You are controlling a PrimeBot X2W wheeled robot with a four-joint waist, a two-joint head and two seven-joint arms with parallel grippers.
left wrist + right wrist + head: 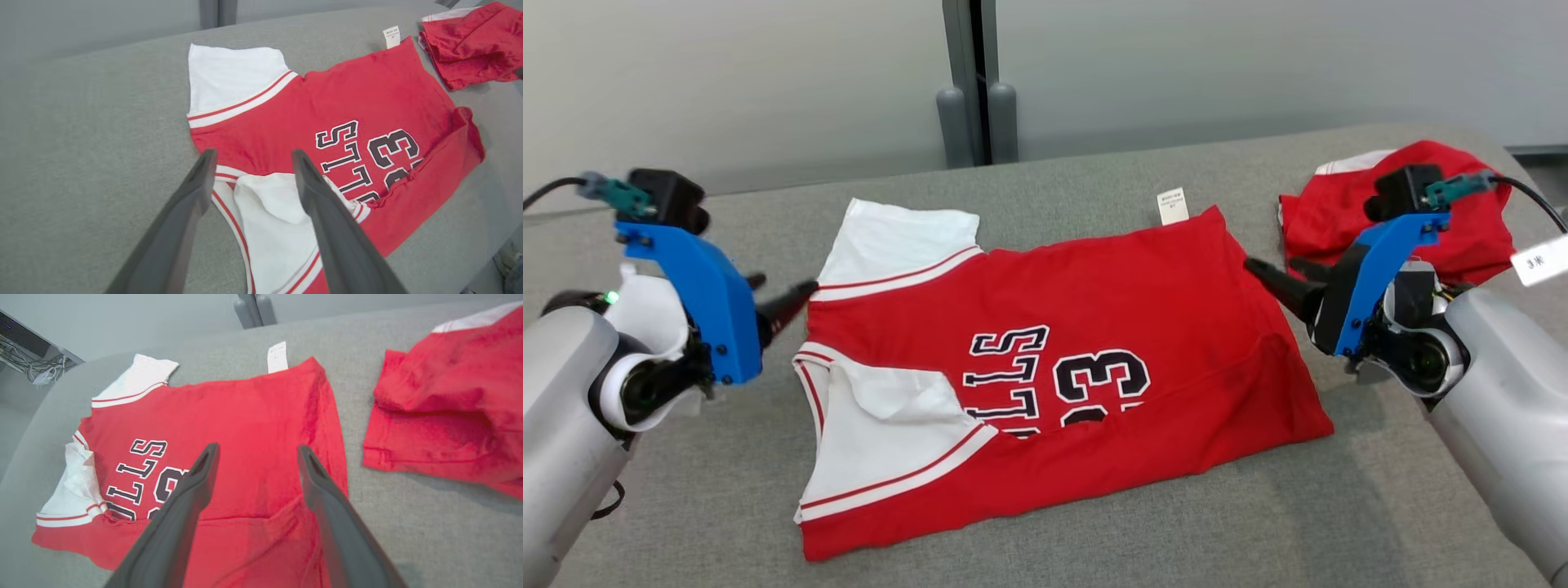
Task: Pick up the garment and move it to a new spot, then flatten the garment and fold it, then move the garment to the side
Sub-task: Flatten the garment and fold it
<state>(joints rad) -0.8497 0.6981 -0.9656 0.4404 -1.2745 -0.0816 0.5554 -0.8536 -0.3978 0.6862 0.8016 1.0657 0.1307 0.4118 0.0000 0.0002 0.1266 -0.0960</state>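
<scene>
The garment (1094,327) is a red jersey with white sleeves and black lettering. It lies spread on the grey table (1094,539), its near long edge folded over onto the front. My left gripper (786,286) hovers open just off the jersey's sleeve end, with nothing between its fingers. The left wrist view shows this gripper (254,154) spread above the white-trimmed armhole of the garment (359,102). My right gripper (1270,265) is open beside the hem end. From the right wrist, that gripper (258,449) hangs over the red cloth of the garment (245,408), gripping nothing.
A second red garment (1339,204) lies crumpled at the table's back right, close behind my right wrist. A white label (1173,205) sticks out from the jersey's far edge. A grey post (976,106) stands behind the table. A white tag (1539,260) hangs near my right arm.
</scene>
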